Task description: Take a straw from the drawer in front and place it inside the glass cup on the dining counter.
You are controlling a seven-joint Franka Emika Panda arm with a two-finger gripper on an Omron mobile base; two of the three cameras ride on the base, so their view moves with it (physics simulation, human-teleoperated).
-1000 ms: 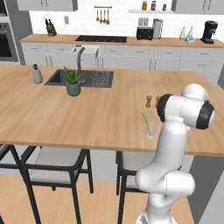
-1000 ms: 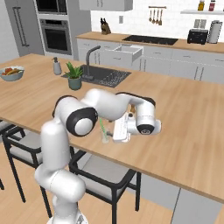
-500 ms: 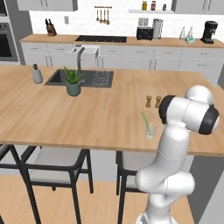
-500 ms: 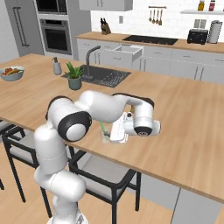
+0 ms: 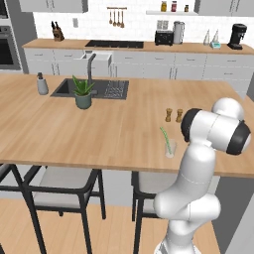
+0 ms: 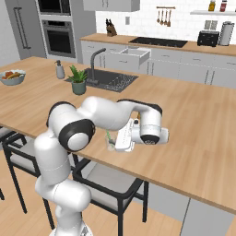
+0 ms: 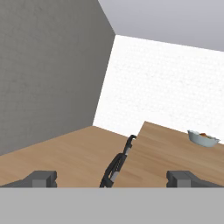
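The straw (image 5: 166,141) is seen standing in the glass cup (image 5: 170,149), its green stem leaning up and to the left out of the rim. The cup rests near the front edge of the dining tabletop (image 5: 99,129), toward its right end, with two small brown shakers (image 5: 173,115) a little farther back and well apart from it. In the right base view the same cup (image 6: 110,144) is partly hidden behind the white hand, with a bit of green visible above it.

The pincer (image 7: 112,177) is spread to its widest, and nothing is held between its tips; in the hand view it looks out past the tabletop's edge toward a stool and a far bowl (image 7: 203,138), not at the cup. In the right base view the hand lies just beside the cup, turned sideways.

The drawer (image 6: 134,55) in the far cabinet row is left pulled out.

The placing is judged to be done: the straw is inside the cup and has been let go. What is judged to remain is only drawing the arm clear without the cup being knocked; closing the drawer is not asked for by the task.
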